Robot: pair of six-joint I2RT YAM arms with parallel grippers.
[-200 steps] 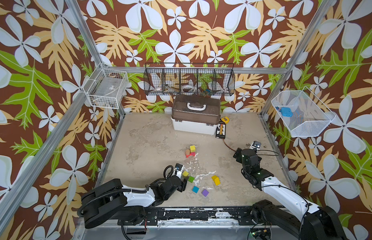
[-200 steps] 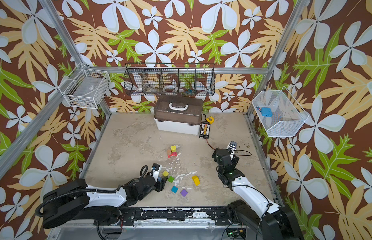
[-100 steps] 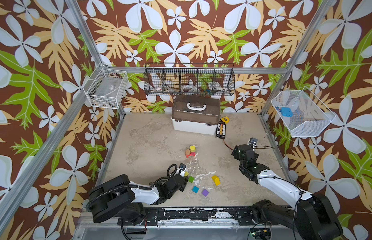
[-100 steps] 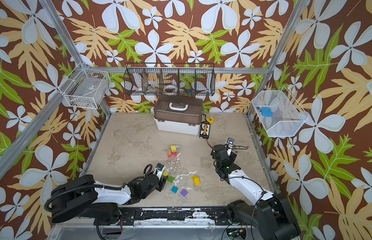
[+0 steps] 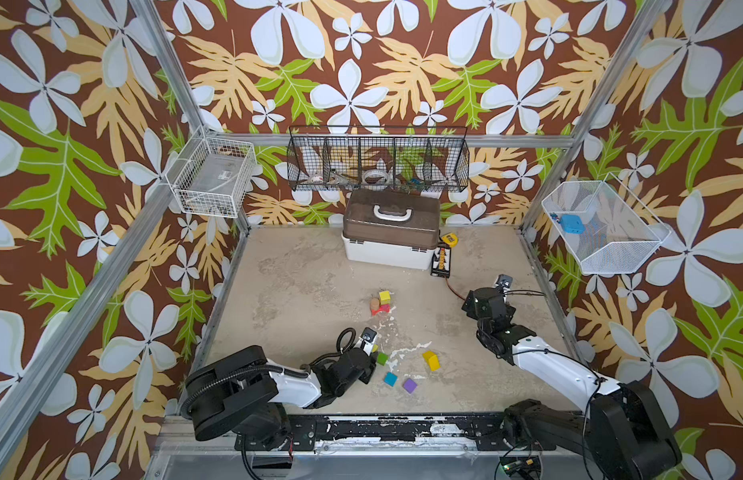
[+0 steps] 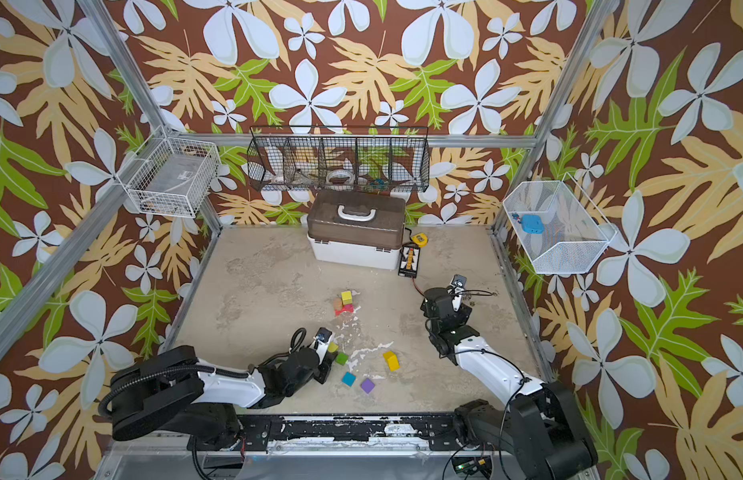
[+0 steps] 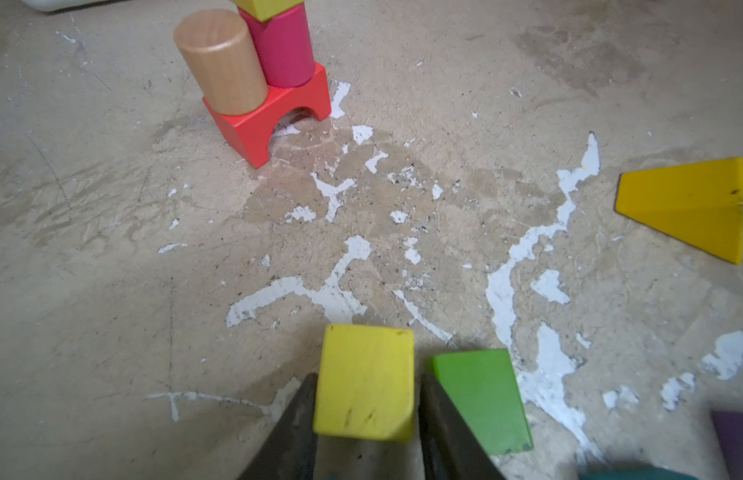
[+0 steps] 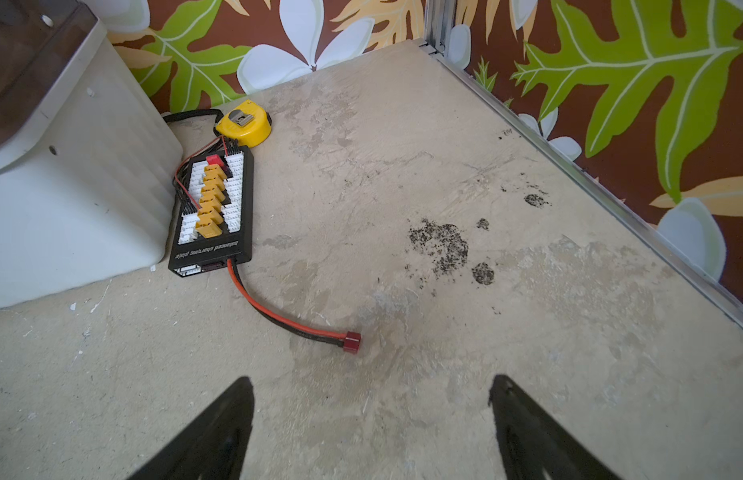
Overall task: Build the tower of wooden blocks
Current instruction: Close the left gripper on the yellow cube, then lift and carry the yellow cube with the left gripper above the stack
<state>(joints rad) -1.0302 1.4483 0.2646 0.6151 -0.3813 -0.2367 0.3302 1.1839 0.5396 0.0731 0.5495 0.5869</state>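
Two fingers of the left hand are closing around a small yellow wooden cube, while the right hand is hovering wide open.

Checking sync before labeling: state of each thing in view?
left gripper, fingers closing around yellow cube
right gripper, open, empty
tower, standing, unfinished
green cube, loose on table
yellow wedge, loose on table
teal cube, loose on table
purple cube, loose on table
box, lid shut
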